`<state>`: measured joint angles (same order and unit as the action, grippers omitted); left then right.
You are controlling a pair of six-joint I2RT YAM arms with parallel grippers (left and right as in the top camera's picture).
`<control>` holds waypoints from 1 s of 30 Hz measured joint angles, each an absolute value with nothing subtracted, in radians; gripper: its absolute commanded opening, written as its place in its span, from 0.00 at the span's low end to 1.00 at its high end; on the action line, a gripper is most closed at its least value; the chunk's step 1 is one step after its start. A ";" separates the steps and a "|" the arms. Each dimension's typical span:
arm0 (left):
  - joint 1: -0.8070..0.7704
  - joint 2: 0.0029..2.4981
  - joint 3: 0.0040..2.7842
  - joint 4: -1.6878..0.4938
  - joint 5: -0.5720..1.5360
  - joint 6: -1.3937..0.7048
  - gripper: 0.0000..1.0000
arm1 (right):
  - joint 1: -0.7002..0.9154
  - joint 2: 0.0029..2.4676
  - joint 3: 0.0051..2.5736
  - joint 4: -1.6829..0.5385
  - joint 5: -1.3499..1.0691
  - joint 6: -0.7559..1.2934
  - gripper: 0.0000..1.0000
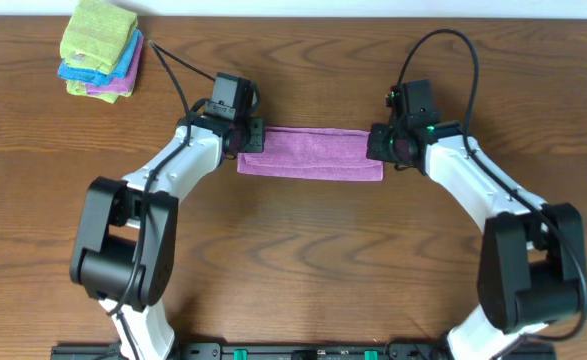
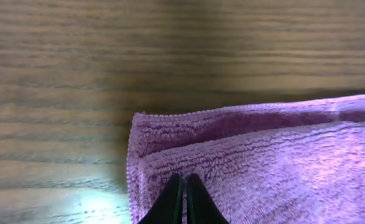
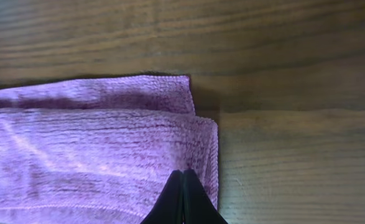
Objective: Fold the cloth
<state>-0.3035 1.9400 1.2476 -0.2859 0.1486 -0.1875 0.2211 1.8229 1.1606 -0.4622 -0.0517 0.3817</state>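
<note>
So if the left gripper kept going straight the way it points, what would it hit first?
The lilac cloth: the left gripper has its shut tips on it near one end. Beyond its edge, only wooden table, though depth is unclear.

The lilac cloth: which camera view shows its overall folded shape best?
Overhead. There the cloth appears whole, a long narrow strip with both ends visible. The left wrist view shows only the end nearest it, with layered edges. The right wrist view shows only the opposite end.
</note>
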 measured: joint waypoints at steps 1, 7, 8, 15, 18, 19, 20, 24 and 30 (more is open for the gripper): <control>-0.303 1.946 1.248 -0.286 0.149 -0.190 0.06 | 0.223 1.832 1.161 -0.461 -0.051 0.382 0.01; -0.303 2.004 1.248 -0.292 0.162 -0.206 0.06 | 0.264 1.887 1.161 -0.450 -0.048 0.383 0.01; -0.303 2.011 1.248 -0.304 0.167 -0.207 0.06 | 0.270 1.901 1.161 -0.451 -0.048 0.383 0.01; -0.303 2.012 1.266 -0.405 0.180 -0.213 0.06 | 0.276 1.938 1.164 -0.463 -0.048 0.394 0.01; -0.303 2.008 1.279 -0.498 0.188 -0.236 0.06 | 0.278 1.937 1.174 -0.518 -0.051 0.395 0.01; -0.304 2.005 1.282 -0.532 0.192 -0.243 0.06 | 0.278 1.937 1.178 -0.540 -0.052 0.397 0.01; -0.304 2.003 1.282 -0.551 0.196 -0.247 0.06 | 0.279 1.937 1.181 -0.564 -0.054 0.398 0.01; -0.304 2.001 1.282 -0.579 0.205 -0.258 0.06 | 0.281 1.936 1.185 -0.595 -0.057 0.401 0.01; -0.304 2.000 1.282 -0.573 0.204 -0.262 0.06 | 0.281 1.936 1.185 -0.595 -0.059 0.402 0.01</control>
<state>-0.3042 2.0003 1.2823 -0.5728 0.2043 -0.2623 0.2806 1.9362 1.1854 -0.5949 -0.0586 0.4015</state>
